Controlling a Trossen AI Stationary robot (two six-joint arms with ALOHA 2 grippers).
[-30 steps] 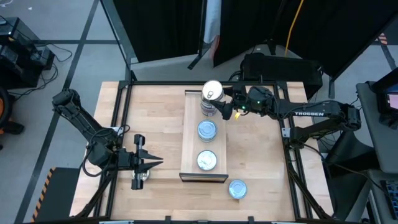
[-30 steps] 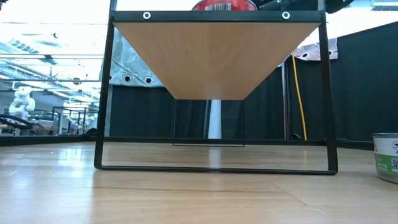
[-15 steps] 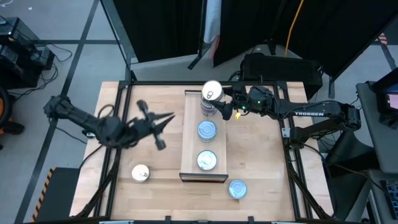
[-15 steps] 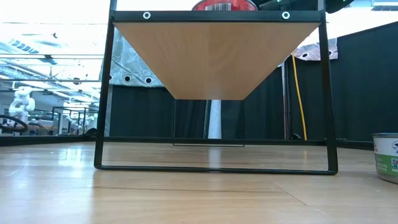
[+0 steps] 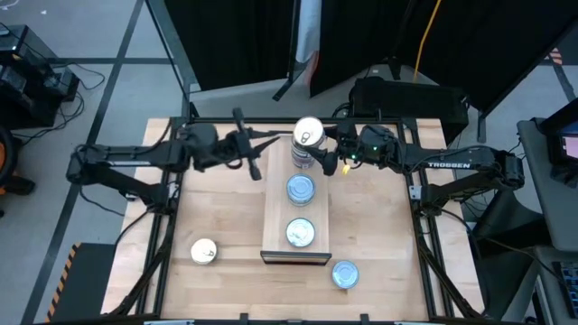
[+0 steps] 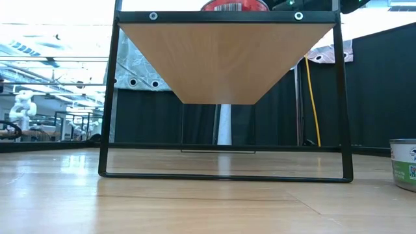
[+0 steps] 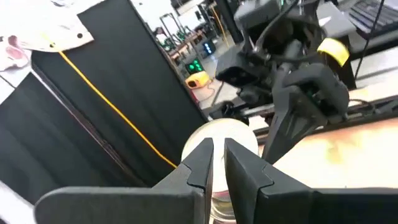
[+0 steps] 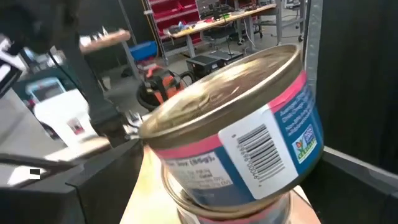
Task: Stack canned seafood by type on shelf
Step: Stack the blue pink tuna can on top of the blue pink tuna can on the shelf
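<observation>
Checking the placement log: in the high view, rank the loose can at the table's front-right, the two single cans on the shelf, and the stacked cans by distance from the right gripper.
From the right gripper:
1. Stacked cans, shelf's far end, beside it.
2. Blue-topped can, mid-shelf.
3. Pale-topped can, shelf's near end.
4. Loose can, on the table past the shelf's front.

Left arm: reaches in from the table's left edge, stretched across toward the far middle, upper links high and nearly level.
Left gripper [image 5: 256,149]: at the far part of the table, pointing toward the right arm; fingers [image 7: 202,163] nearly together with only a thin slit between them, nothing in it.
Right arm: comes in from the right side, forearm level along the far edge.
Right gripper [image 5: 327,149]: faces the left gripper; its fingers are wide open.
</observation>
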